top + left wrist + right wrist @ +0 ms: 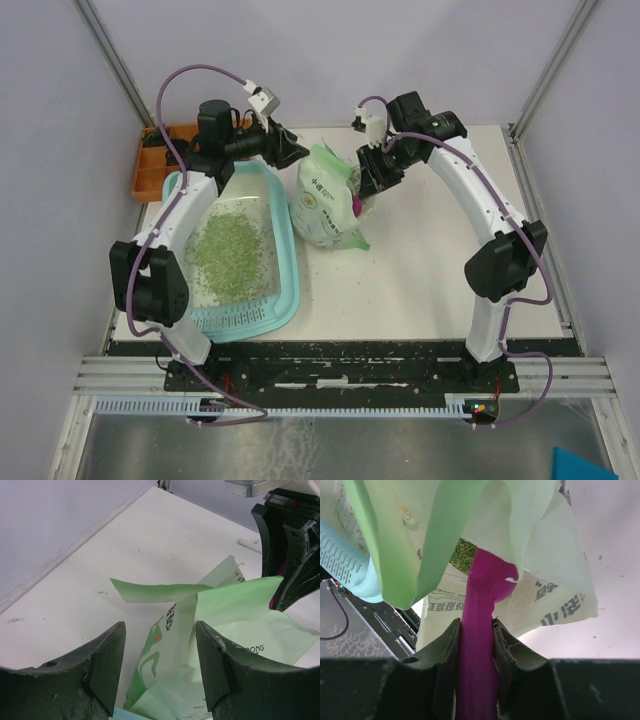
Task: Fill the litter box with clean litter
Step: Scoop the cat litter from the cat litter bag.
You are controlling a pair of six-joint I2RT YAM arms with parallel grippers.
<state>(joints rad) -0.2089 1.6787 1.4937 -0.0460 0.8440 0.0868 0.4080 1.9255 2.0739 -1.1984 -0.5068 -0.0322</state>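
Magenta plastic scoop (pixel 487 580) is pinched by its handle between the right gripper's (pixel 477 630) jaws. Its bowl is pushed into the mouth of the pale green printed bag (pixel 325 205), where green granules of clean litter (pixel 465 555) show. The left gripper (pixel 160 630) stands spread with the bag's flap just ahead of its jaws, holding nothing. A good scoop probably needs that flap held wide, then a level lift leftward over the large light-teal plastic litter box (pixel 290 270), just left of the bag and already partly covered with granules.
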